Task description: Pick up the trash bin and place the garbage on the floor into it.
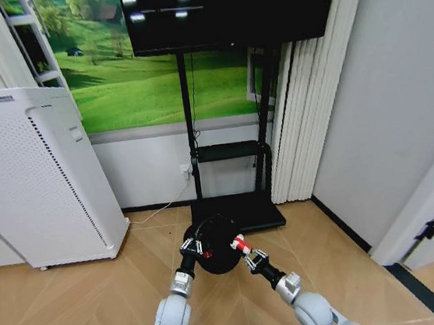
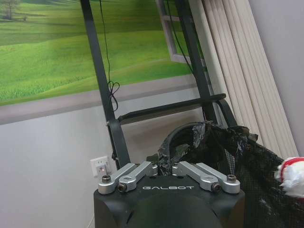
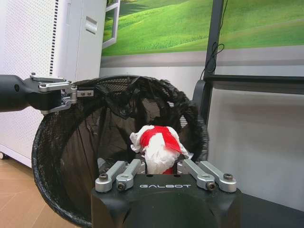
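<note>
While the head view is showing the small round black wire-mesh trash bin (image 1: pixel 214 254) being held above the tan herringbone parquet floor (image 1: pixel 77 312) before the black TV stand base (image 1: pixel 246 210), the left gripper (image 1: pixel 192 249) is clamping its rim and the right gripper (image 1: pixel 242 247) is carrying a crumpled red-and-white wrapper (image 1: pixel 240 244) beside it. In the left wrist view that rim (image 2: pixel 190 135) is lying pinched between the closed fingers. In the right wrist view the wrapper (image 3: pixel 159 147) is hanging gripped before the bin's mouth (image 3: pixel 114 137), so the depositing step seems under way; the next move is calling for release only once over the opening.

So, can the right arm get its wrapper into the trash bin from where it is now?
Probably yes. The right gripper holds a red-and-white wrapper directly before the open mouth of the trash bin, which the left gripper holds tilted by the rim. Nothing stands between them.
</note>
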Available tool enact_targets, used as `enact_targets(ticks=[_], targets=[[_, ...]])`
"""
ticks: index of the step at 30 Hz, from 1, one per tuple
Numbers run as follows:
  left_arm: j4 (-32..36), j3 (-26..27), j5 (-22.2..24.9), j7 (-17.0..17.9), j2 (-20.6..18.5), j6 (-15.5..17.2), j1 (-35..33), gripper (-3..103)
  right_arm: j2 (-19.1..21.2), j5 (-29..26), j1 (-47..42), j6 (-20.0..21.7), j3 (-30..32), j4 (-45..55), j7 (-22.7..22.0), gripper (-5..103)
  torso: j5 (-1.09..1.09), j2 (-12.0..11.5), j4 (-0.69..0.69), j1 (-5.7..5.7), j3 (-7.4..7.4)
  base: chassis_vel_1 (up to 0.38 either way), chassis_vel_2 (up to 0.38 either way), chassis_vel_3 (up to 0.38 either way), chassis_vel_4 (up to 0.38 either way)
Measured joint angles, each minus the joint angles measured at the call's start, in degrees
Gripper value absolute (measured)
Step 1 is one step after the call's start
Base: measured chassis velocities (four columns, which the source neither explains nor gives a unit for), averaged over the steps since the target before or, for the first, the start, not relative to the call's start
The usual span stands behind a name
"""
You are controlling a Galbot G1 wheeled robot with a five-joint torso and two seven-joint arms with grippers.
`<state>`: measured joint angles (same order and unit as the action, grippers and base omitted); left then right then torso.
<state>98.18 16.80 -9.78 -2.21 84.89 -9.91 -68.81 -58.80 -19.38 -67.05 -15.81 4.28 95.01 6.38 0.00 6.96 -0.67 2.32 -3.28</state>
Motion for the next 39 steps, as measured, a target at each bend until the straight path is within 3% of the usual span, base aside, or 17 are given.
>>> enact_targets(ticks=[9, 16, 17, 19, 20, 28, 35, 37, 39], targets=[[0.2, -0.4, -0.3, 0.0, 0.1, 0.0, -0.4, 7, -1.1, 0.1, 2.7, 0.0, -2.1, -2.1, -0.8, 23, 0.00, 0.0, 0.00, -0.01, 0.00, 0.000, 0.000, 0.000, 0.000], [0.5, -0.4, -0.3, 0.0, -0.1, 0.1, -0.2, 7, -0.8, -0.2, 2.7, 0.6, -1.8, -2.2, -0.9, 54, 0.00, 0.0, 0.00, -0.01, 0.00, 0.000, 0.000, 0.000, 0.000], [0.5, -0.4, -0.3, 0.0, -0.1, 0.1, -0.2, 7, -0.8, -0.2, 2.7, 0.6, -1.8, -2.2, -0.9, 54, 0.00, 0.0, 0.00, -0.01, 0.00, 0.000, 0.000, 0.000, 0.000], [0.5, -0.4, -0.3, 0.0, 0.0, 0.1, -0.2, 7, -0.7, -0.1, 2.5, 0.6, -1.6, -2.3, -0.8, 65, 0.00, 0.0, 0.00, -0.01, 0.00, 0.000, 0.000, 0.000, 0.000], [0.5, -0.4, -0.3, 0.0, 0.0, 0.1, -0.2, 7, -0.7, -0.1, 2.5, 0.6, -1.6, -2.3, -0.8, 65, 0.00, 0.0, 0.00, -0.01, 0.00, 0.000, 0.000, 0.000, 0.000], [0.5, -0.3, -0.2, 0.0, 0.2, 0.1, -0.1, 7, -0.7, 0.1, 2.2, 0.5, -1.4, -2.4, -0.9, 96, 0.00, 0.0, 0.00, -0.01, 0.00, 0.000, 0.000, 0.000, 0.000], [1.3, 1.0, 0.6, 0.0, -0.5, 0.2, -0.3, 7, 0.0, -1.9, 0.4, 0.9, 1.8, -1.5, -2.2, 100, 0.00, 0.0, -0.01, 0.00, 0.00, 0.000, 0.000, 0.000, 0.000], [2.6, 2.5, 2.0, 0.0, -1.5, 0.5, -0.7, 7, 0.9, -4.4, -2.7, 5.5, 6.6, 1.1, -2.6, 100, -0.03, 0.0, -0.01, -0.01, 0.00, 0.000, 0.000, 0.000, 0.000], [3.6, 2.9, 2.7, 0.0, -2.0, 0.7, -1.0, 7, 1.0, -6.0, -4.1, 6.6, 8.7, 2.0, -3.2, 100, 0.00, 0.0, -0.02, -0.01, 0.00, 0.000, 0.000, 0.000, 0.000]])
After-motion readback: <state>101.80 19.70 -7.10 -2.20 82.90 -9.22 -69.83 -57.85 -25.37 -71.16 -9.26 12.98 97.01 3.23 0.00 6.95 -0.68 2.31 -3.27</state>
